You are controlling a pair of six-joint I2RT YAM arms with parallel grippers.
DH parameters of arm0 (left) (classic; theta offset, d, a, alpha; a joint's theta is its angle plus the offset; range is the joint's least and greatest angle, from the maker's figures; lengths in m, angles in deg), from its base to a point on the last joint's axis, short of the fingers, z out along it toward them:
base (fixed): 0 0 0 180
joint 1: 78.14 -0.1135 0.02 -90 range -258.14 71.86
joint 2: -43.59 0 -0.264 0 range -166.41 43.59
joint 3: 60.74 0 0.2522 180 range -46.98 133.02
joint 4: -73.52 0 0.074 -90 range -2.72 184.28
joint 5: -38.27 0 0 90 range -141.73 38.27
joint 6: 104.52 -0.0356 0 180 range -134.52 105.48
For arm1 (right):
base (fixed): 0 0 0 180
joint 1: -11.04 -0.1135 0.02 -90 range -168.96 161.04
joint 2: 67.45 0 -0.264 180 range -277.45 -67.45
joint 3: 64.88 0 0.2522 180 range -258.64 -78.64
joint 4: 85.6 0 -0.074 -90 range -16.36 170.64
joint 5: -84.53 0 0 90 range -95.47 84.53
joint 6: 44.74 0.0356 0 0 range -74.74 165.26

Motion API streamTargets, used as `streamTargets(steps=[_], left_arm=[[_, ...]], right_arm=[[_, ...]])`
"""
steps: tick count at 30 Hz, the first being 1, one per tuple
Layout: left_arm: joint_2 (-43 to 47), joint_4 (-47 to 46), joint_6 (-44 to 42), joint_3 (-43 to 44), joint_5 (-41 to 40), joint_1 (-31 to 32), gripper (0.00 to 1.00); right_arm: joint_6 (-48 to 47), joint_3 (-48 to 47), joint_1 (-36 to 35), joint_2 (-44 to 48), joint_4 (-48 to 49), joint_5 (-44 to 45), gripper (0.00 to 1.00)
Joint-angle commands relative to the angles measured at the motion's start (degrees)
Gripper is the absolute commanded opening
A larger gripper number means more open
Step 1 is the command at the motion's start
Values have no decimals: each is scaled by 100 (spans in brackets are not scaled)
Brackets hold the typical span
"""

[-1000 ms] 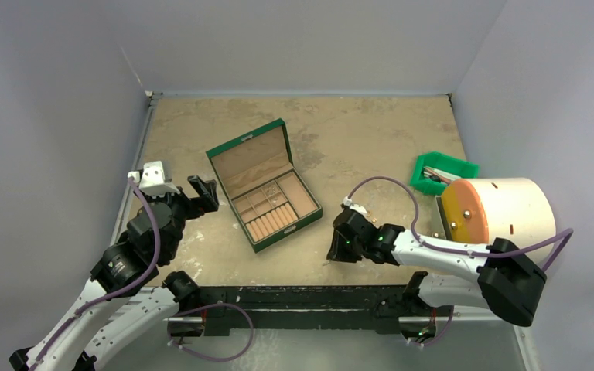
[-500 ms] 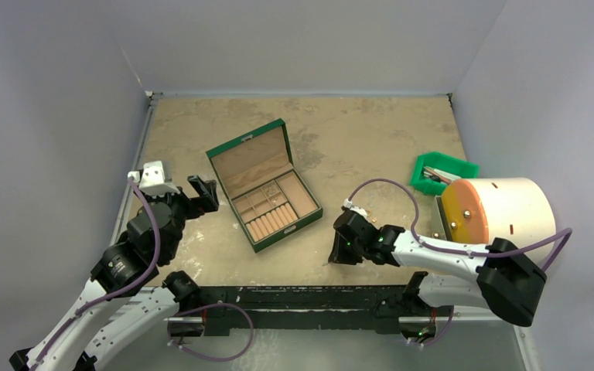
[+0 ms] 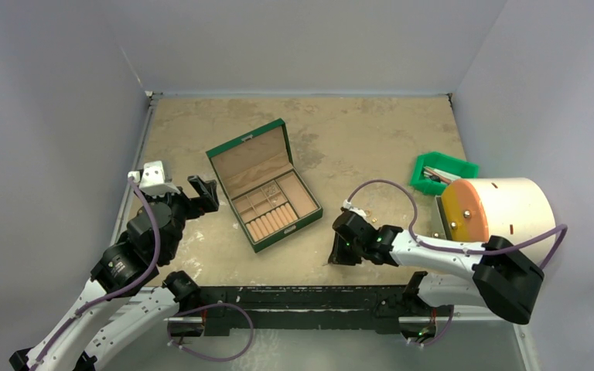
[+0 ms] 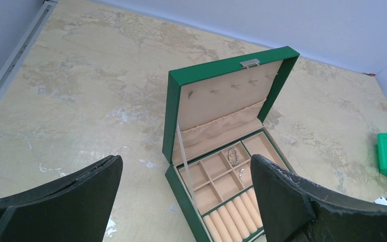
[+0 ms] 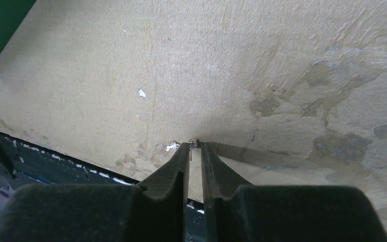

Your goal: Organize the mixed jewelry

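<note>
— What does the jewelry look like?

— Tiny, silver- and gold-coloured metal. The stud (image 5: 193, 144) is a bright speck with a thin pin, far smaller than the fingers (image 5: 174, 169) around it.

— How many pieces?

— At least five that I can count: the stud, gold-coloured pieces on the table by the right arm, a looped piece (image 4: 233, 157) and a smaller piece (image 4: 241, 173). The last two sit in the tan compartments of the one green box (image 4: 172, 121). A pale fleck (image 5: 141, 93) lies on the table (image 5: 262, 60); whether it is jewelry I cannot tell.

— And the pincers?

— Two. The right pincer (image 5: 195, 146) is pressed nearly together, closing on the stud at its very tips, down at the table. The left pincer (image 4: 186, 161) is spread wide and holds nothing.

— Where is everything from them?

— The stud is between the right pincer's tips, with the box off to its left, apart. The boxed pieces lie ahead of the left pincer, nearer its right finger.
</note>
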Motion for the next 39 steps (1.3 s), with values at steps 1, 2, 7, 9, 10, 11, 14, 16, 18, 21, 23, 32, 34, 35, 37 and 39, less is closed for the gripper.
streamTargets(steps=[1, 2, 7, 9, 10, 11, 14, 16, 18, 21, 23, 32, 34, 35, 37, 39], left_arm=[[-15, -160, -8, 201, 14, -46, 99], [-14, -161, -7, 205, 9, -45, 99], [-15, -167, -4, 202, 9, -42, 98], [-15, -168, -4, 200, 9, -53, 98], [-15, -168, -4, 203, 9, -50, 98], [-17, -168, -4, 199, 9, -55, 99], [-15, -162, -4, 206, 9, -49, 98], [-10, -168, -4, 206, 9, -54, 99], [-5, -166, -4, 201, 13, -54, 98], [-13, -164, -4, 202, 9, -46, 99], [-15, -167, -4, 202, 9, -54, 99], [3, -163, -4, 204, 9, -55, 99], [7, -159, -4, 204, 9, -52, 98], [11, -159, -4, 202, 9, -50, 99], [26, -159, -4, 202, 9, -46, 99], [37, -159, 4, 200, 8, -54, 98]], right_arm=[[91, 43, -28, -103, 137, -91, 16], [94, 34, -29, -120, 138, -86, 15], [108, 53, -39, -94, 169, -80, 6], [111, 50, -36, -72, 136, -51, 0], [114, 57, -40, -54, 133, -37, 0], [119, 59, -41, -28, 129, -32, 0], [120, 52, -46, 83, 104, 12, 0], [94, 27, -50, 165, 77, 66, 0], [45, -28, -50, 233, -7, 132, 0], [-38, -148, -50, 312, -134, 237, 0], [-120, -262, -50, 351, -209, 295, 0], [-634, -1154, -50, 356, -517, 677, 0], [-739, -1405, -50, 267, -543, 795, 0], [-782, -1531, -51, 204, -552, 846, 0], [-886, -1822, -50, 39, -556, 938, 0], [-1031, -2113, -50, -144, -455, 881, 0]])
